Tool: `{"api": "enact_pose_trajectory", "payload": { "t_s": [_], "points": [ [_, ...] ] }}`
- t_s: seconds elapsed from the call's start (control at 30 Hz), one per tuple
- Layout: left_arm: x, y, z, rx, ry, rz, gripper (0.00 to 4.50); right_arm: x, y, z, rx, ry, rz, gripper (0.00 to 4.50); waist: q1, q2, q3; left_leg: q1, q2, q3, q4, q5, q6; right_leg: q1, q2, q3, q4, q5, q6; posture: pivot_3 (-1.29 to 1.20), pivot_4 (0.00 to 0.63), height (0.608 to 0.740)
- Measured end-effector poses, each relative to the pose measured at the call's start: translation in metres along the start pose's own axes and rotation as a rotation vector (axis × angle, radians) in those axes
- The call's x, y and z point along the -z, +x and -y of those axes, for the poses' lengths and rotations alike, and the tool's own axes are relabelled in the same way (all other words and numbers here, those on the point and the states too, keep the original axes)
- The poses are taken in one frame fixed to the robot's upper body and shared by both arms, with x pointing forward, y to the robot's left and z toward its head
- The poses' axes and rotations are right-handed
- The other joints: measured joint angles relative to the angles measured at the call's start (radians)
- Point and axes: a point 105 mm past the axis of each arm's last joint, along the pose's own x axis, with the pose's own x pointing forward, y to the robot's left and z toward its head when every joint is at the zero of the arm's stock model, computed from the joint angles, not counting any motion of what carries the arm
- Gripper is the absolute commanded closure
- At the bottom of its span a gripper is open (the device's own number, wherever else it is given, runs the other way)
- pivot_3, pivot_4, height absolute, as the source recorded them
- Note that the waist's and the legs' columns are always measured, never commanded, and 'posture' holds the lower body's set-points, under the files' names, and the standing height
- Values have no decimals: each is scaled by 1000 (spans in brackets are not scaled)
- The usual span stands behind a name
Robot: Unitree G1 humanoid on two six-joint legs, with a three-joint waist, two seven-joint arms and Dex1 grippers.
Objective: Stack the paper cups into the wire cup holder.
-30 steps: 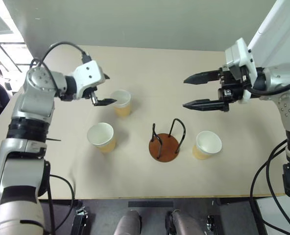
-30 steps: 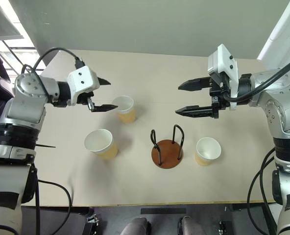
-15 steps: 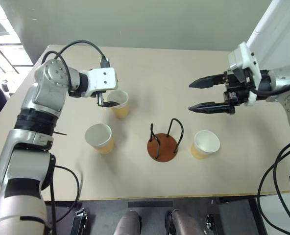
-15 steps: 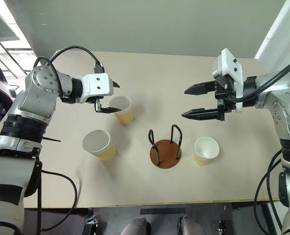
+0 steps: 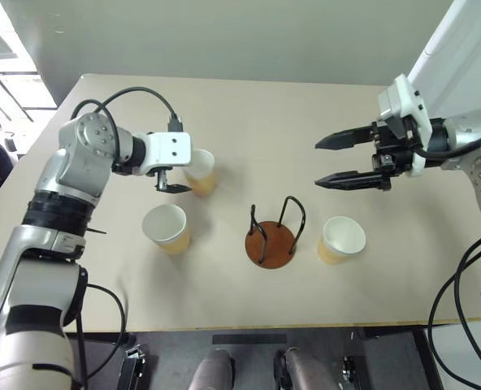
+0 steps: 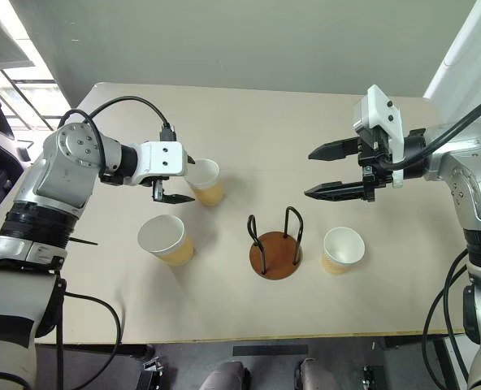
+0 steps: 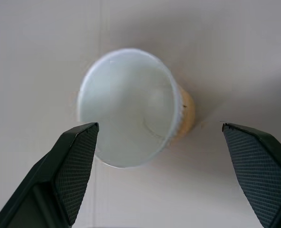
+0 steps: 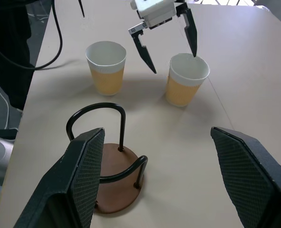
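Head stereo pair: high, looking forward and down over the whole desk, both arms in shot, near-identical framing. Left wrist cam: close, straight down into one paper cup between its open jaws. Right wrist cam: low, farther back, facing across desk; shares that same cup plus wire cup holder with head views.

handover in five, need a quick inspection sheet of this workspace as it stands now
surface: beige table, bare apart from the job's things
job's things: three paper cups upright, far-left cup, near-left cup, right cup; wire cup holder holds no cup
clutter: nothing seen
grippers: left gripper open, fingers either side of the far-left cup's rim; right gripper open, raised above the table, holding nothing
cables: black cable looping over the left arm
surroundings: grey wall behind, dark floor beside the table
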Motion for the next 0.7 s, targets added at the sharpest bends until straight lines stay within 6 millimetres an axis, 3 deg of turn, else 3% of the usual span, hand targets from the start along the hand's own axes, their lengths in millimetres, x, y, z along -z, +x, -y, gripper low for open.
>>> {"api": "enact_pose_trajectory", "payload": {
  "t_s": [0.3, 0.4, 0.7],
  "points": [
    [5, 28, 5, -2, -58, 13, 0, 0, 0, 0, 4, -12, -6, 908, 1, 0, 0, 0, 0, 0, 1, 0, 0, 0, 0, 0, 1, 0, 0, 0, 150, 740],
    [1, 33, 3, 1, -58, 27, 584, 0, 1, 0, 5, -13, -7, 864, 2, 0, 0, 0, 0, 0, 1, 0, 0, 0, 0, 0, 1, 0, 0, 0, 150, 740],
    [-6, 28, 1, 99, -49, 51, 3752, 4, -1, 1, 10, -20, -26, 864, 2, 0, 0, 0, 0, 0, 1, 0, 0, 0, 0, 0, 0, 0, 0, 0, 150, 740]
  ]
}}
